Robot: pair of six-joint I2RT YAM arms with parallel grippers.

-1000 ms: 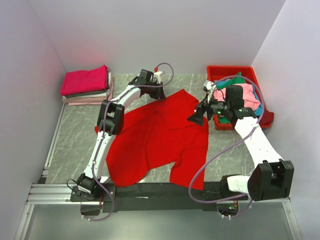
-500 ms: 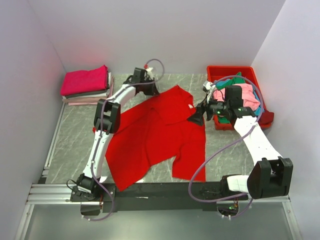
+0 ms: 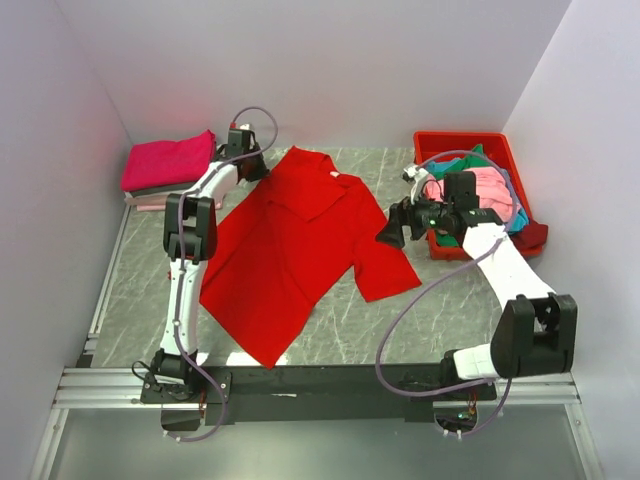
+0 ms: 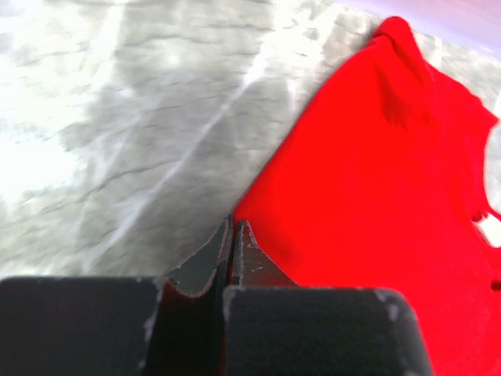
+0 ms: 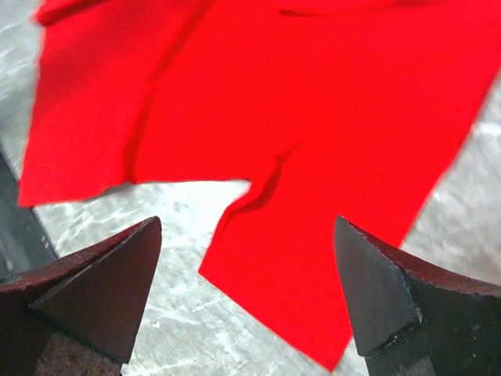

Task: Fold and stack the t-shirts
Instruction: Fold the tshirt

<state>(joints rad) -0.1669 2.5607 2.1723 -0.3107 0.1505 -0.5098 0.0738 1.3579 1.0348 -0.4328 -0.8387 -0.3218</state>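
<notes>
A large bright red t-shirt (image 3: pixel 290 260) lies spread on the grey table, collar toward the back. My left gripper (image 3: pixel 256 172) is at the shirt's back-left corner, shut on its edge. The left wrist view shows the shut fingertips (image 4: pixel 233 227) at the edge of the red cloth (image 4: pixel 376 172). My right gripper (image 3: pixel 388 233) is open and empty, well above the shirt's right sleeve. In the right wrist view (image 5: pixel 247 221) the sleeve (image 5: pixel 313 258) lies below and between the spread fingers. A folded stack (image 3: pixel 170 165), magenta on top, sits at the back left.
A red plastic bin (image 3: pixel 460 137) at the back right holds crumpled pink, green and teal shirts (image 3: pixel 490 195). White walls close in the left, back and right. A metal rail (image 3: pixel 300 385) runs along the table's near edge.
My left gripper has moved back and left, dragging the red shirt with it. The shirt now lies flatter and farther left. The right gripper has hardly moved.
</notes>
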